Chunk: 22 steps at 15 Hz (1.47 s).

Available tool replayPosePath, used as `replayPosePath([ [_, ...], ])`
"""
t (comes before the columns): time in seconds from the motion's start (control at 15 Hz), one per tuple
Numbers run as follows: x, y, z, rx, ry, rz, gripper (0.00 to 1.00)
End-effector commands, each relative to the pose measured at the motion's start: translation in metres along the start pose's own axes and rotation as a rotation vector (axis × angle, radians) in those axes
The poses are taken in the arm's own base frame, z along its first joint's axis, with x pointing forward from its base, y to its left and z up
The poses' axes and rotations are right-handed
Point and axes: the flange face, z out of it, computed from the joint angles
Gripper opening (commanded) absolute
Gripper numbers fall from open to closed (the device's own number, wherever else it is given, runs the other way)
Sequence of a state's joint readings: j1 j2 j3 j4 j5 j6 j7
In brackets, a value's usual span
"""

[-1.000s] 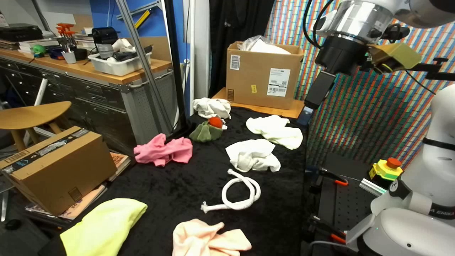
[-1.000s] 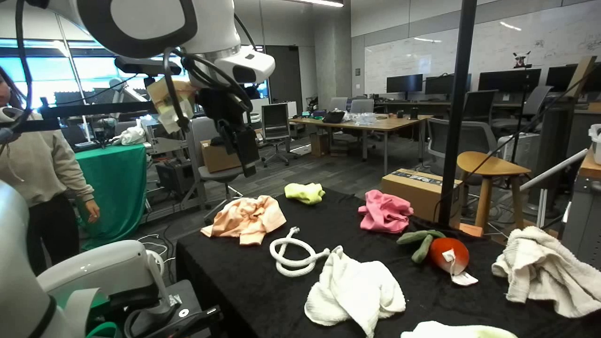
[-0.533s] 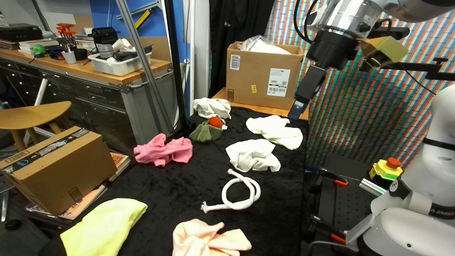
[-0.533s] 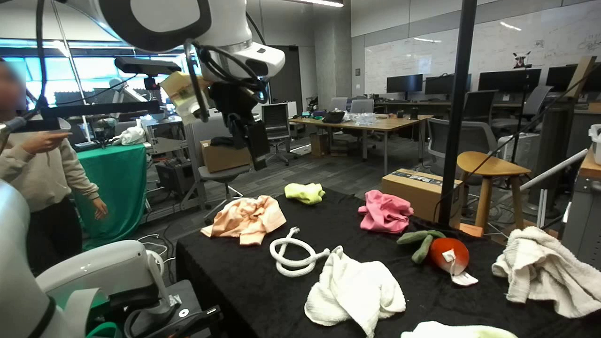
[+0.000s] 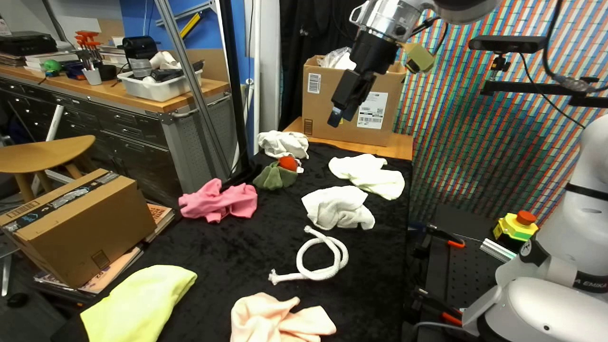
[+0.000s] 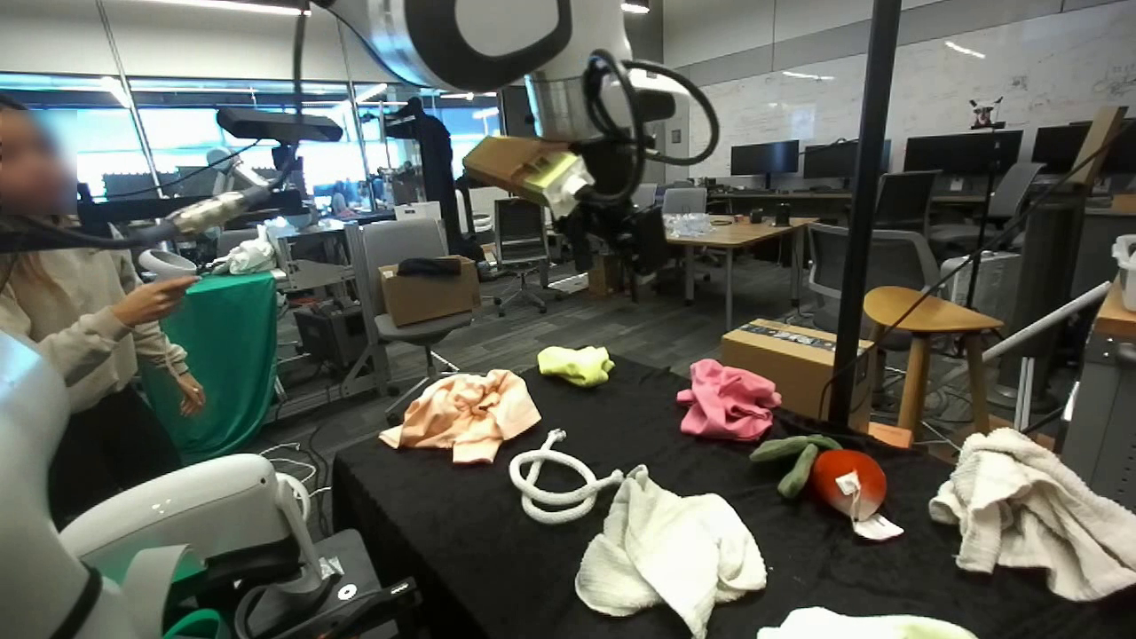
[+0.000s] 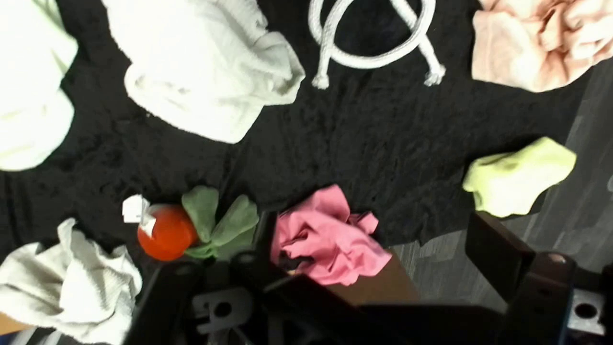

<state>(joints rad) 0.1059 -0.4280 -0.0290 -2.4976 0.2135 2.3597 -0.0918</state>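
Observation:
My gripper (image 5: 342, 115) hangs in the air above the black-covered table (image 5: 228, 256), tilted, with its jaws wide apart and nothing held. In the wrist view a crumpled pink cloth (image 7: 330, 235) shows through the gap between the fingers, well below them. Left of it lies a red plush (image 7: 167, 235) with green leaves and a white tag. A knotted white rope (image 7: 368, 61) is looped near that view's top, by a peach cloth (image 7: 531, 48). Yellow cloth (image 7: 519, 177) appears beyond the right finger (image 7: 498, 254). White cloths (image 7: 210, 72) lie to the upper left, and a greyish-white towel (image 7: 72, 287) at lower left.
A large cardboard box (image 5: 327, 102) stands behind the gripper at the table's far end. Another box (image 5: 78, 228) sits beside the table, near a dark upright pole (image 6: 865, 213). A person (image 6: 98, 337) with a hand controller stands beyond the robot's base.
My open gripper has swung out from the robot's side over the table, leftward and up in an exterior view. The person has raised a hand with the controller. The cloths and rope lie unmoved.

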Motion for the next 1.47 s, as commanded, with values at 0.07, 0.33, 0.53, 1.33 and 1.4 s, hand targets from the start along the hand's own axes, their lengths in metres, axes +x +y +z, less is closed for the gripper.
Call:
replayPosePath([
  [0.07, 0.085, 0.027, 0.028, -0.053, 0.069, -0.009, 1.00],
  [0.33, 0.139, 0.053, 0.061, -0.069, 0.079, 0.045, 1.00],
  [0.53, 0.173, 0.083, 0.087, -0.093, 0.073, 0.083, 1.00],
  [1.33, 0.228, 0.212, 0.163, -0.149, 0.036, 0.192, 1.00],
  [1.4, 0.229, 0.219, 0.170, -0.143, 0.025, 0.178, 1.00],
])
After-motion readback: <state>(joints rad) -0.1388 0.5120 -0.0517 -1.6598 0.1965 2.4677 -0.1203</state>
